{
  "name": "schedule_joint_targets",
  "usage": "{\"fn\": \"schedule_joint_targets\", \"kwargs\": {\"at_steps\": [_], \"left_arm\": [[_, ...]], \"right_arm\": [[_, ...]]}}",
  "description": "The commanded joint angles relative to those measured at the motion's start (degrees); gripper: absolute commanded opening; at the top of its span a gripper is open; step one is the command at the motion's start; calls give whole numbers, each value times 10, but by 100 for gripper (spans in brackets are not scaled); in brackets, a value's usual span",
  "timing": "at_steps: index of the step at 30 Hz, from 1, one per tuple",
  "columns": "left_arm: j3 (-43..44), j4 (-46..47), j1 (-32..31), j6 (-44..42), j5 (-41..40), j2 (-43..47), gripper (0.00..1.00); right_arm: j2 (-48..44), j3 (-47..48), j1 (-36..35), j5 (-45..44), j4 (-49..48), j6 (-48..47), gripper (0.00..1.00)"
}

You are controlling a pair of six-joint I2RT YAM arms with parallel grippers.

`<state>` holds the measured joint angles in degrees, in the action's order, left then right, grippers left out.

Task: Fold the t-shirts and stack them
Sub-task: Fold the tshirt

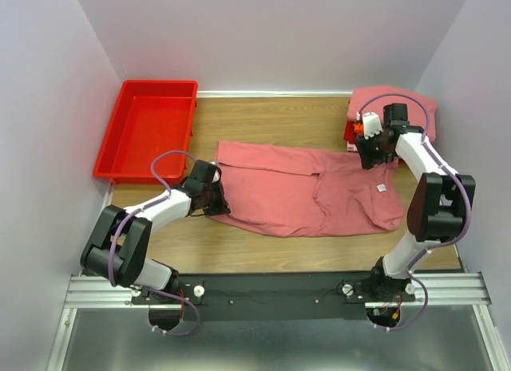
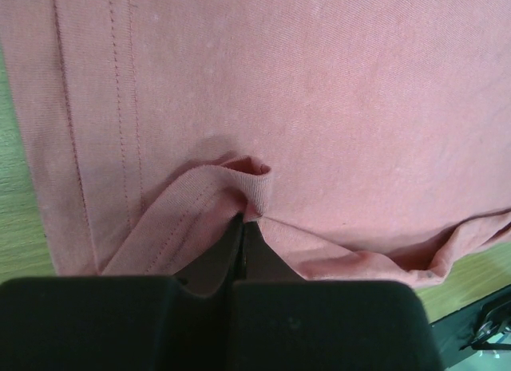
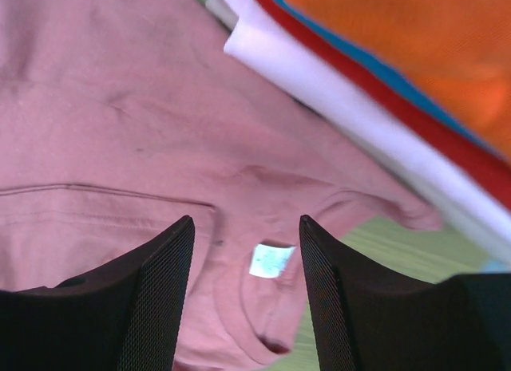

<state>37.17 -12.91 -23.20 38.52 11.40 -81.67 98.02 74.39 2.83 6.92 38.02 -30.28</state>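
From where I stand, the job looks well on but not finished. A pile of folded t-shirts (image 1: 397, 104) already sits at the far right corner of the bench (image 1: 263, 120), pink on top. From the right wrist view, white, red and orange layers show at its edge.

The large salmon-pink shirt (image 1: 303, 191) is the one in hand, and the only loose shirt I can see. It lies spread across the middle of the bench, hem to the left and collar to the right, its small white neck tag (image 1: 382, 187) facing up. A hemmed edge lies across the body near the collar, so I judge a sleeve or side may already be turned in. I can't be sure of that, and the shirt is far from a tidy packet.

The left end effector (image 1: 215, 199) is down at the hem corner with its fingers pressed together on a pinch of the doubled hem, the cloth puckering up around them. The right end effector (image 1: 375, 157) hangs over the collar end, just beside the pile, fingers apart and holding nothing — the tag shows between them in its own view.

What I reckon is left is to take the collar end, fold this shirt down and set it on the pile. The red bin (image 1: 148, 128) stands at the far left, well apart from all this.
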Motion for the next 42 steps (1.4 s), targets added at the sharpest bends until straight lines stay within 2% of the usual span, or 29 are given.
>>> {"fn": "schedule_joint_targets", "kwargs": {"at_steps": [1, 12, 27, 30, 36, 37, 42], "left_arm": [[5, 1, 3, -13, 6, 7, 0], [0, 3, 3, -11, 6, 12, 0], [-2, 3, 3, -11, 6, 15, 0], [-2, 3, 3, -11, 6, 16, 0], [-2, 2, 3, -10, 6, 19, 0], [-3, 2, 3, -10, 6, 18, 0], [-4, -4, 3, -6, 3, 27, 0]], "right_arm": [[34, -11, 37, 101, 21, 44, 61], [47, -50, 49, 144, 13, 56, 57], [32, -95, 60, 115, -22, 66, 57], [36, -100, 60, 130, -22, 71, 54], [17, -101, 64, 140, -22, 69, 35], [12, -101, 64, 136, -22, 66, 30], [-33, -111, 65, 128, -21, 54, 18]]}}
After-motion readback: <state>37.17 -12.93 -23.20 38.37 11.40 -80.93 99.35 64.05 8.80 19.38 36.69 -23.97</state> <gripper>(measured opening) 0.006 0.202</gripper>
